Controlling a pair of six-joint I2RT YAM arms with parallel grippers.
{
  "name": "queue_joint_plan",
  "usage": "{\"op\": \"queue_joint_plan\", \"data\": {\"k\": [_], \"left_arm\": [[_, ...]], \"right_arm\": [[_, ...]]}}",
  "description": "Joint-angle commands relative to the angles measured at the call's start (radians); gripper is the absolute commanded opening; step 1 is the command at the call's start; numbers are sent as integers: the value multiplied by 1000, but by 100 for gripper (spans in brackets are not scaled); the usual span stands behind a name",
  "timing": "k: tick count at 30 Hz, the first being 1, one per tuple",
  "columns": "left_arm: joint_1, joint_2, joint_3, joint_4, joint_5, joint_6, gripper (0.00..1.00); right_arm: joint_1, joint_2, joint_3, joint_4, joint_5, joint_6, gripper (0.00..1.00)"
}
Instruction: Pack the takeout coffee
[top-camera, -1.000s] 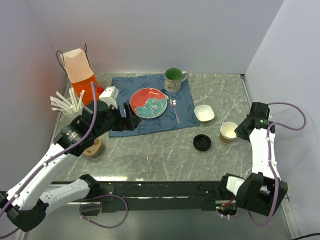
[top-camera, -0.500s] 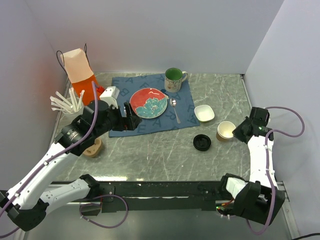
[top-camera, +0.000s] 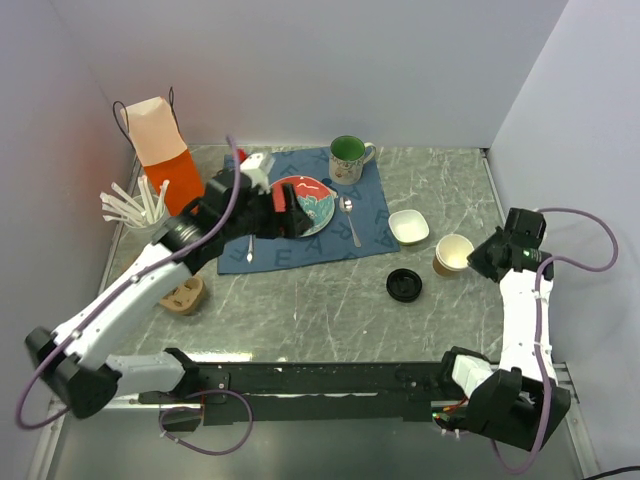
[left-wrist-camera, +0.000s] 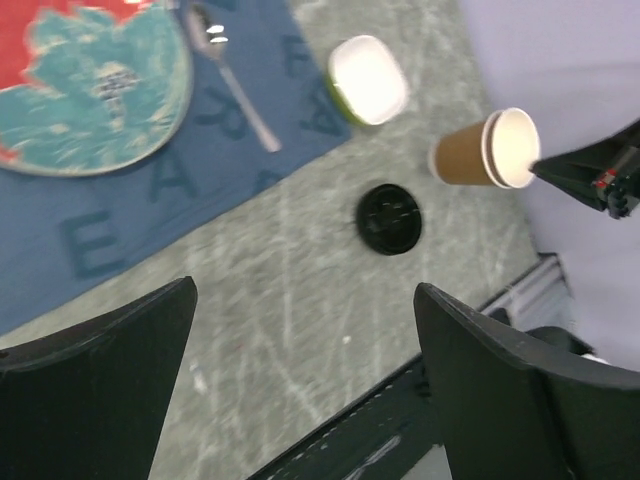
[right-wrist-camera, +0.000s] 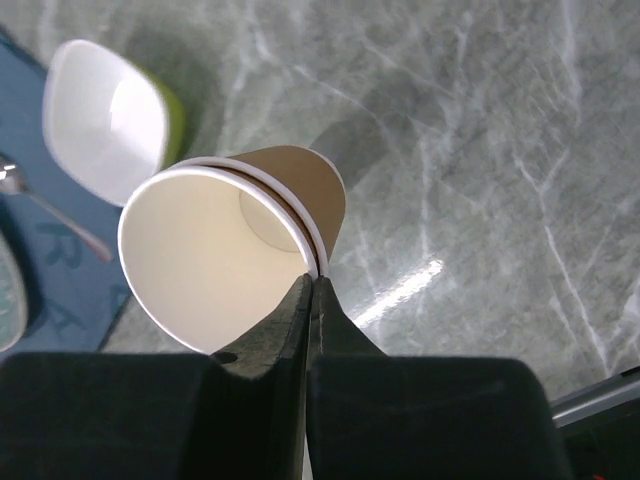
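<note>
Small brown paper takeout coffee cup (top-camera: 186, 296) sat at the right on grey marble table (top-camera: 330, 315) (lid hard to see). Left gripper (left-wrist-camera: 305, 288) had its 2 fingers apart; right gripper (right-wrist-camera: 312, 290) pinched lidless tan paper cup (right-wrist-camera: 215, 260) by the rim.

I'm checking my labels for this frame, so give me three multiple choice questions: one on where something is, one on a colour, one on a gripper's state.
1. In the top view, where is the black lid from the paper cup?
A. Left, nearer the arm bases
B. Right
C. Farther back
2. What colour is the inside of the mug?
A. Red
B. Green
C. White
3. The right gripper is:
A. open, empty
B. shut on the black lid
C. shut on the paper cup's rim
Answers: A, it lies left and closer; B, green shows inside; C, fingers pinch the rim.
</note>
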Motion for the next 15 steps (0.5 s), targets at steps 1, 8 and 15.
{"op": "queue_joint_plan", "data": {"k": [1,8,15], "left_arm": [[-6,119,62,182,227,-47,91],[-6,214,-60,377,488,-157,70],[-6,199,-292,601,569,-244,67]], "right_arm": [[45,-30,109,-52,-93,32,0],[318,-94,25,-46,-162,165,0],[505,-134,-96,43,-179,288,0]]}}
